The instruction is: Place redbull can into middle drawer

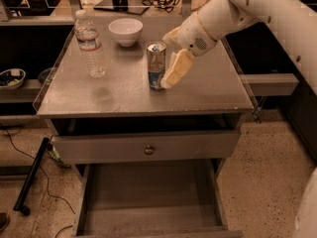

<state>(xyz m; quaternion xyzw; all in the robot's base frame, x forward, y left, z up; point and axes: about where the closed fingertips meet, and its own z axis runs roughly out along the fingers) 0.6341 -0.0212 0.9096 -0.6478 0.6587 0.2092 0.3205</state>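
Observation:
The redbull can (156,66) stands upright on the grey tabletop (124,95), near its middle. My gripper (168,58) is at the can's right side, open. One cream finger (176,69) lies against the can's right wall, and the other (171,34) is behind the can's top right. The can is on the table, not lifted. The middle drawer (148,195) is pulled out below, with a bare floor and nothing in it.
A clear water bottle (89,44) stands at the table's left and a white bowl (125,31) at the back. The top drawer front with a brass knob (148,149) sits slightly out above the open drawer. A low shelf with a bowl (11,78) is at the left.

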